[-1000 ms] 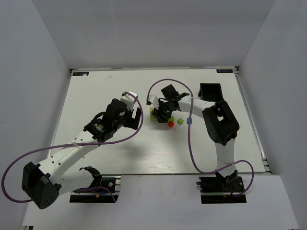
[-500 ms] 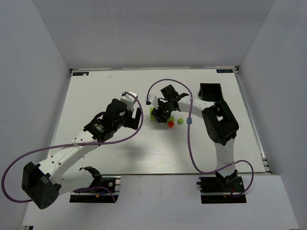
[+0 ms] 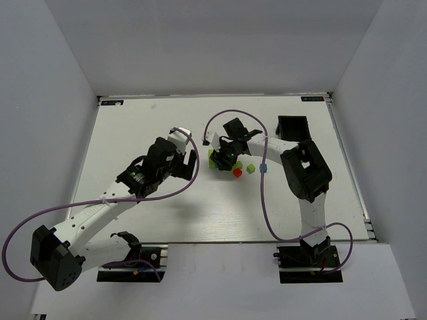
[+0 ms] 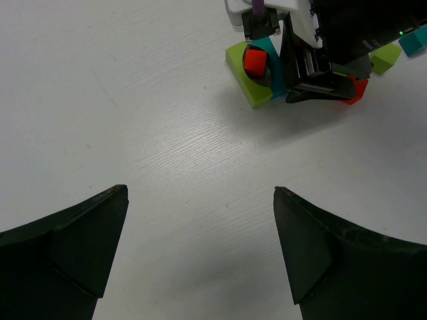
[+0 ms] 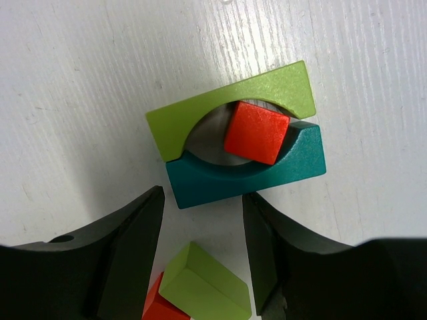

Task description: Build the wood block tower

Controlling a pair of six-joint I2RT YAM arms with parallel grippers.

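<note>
No upright column shows; the blocks lie on the table. In the right wrist view a lime arch block (image 5: 227, 107) and a teal arch block (image 5: 247, 177) lie flat, facing each other, with a red cube (image 5: 257, 132) in the round gap between them. My right gripper (image 5: 202, 200) is open just beside the teal arch. A lime block (image 5: 203, 287) beside a red block (image 5: 155, 308) lies between its fingers, touching neither. My left gripper (image 4: 200, 200) is open and empty over bare table, left of the arch group (image 4: 243, 67).
A loose lime cube (image 3: 251, 169) and a teal cube (image 3: 263, 168) lie right of the right gripper (image 3: 223, 157). A black rectangular object (image 3: 293, 125) sits at the back right. The left gripper (image 3: 190, 163) is close to the blocks' left side.
</note>
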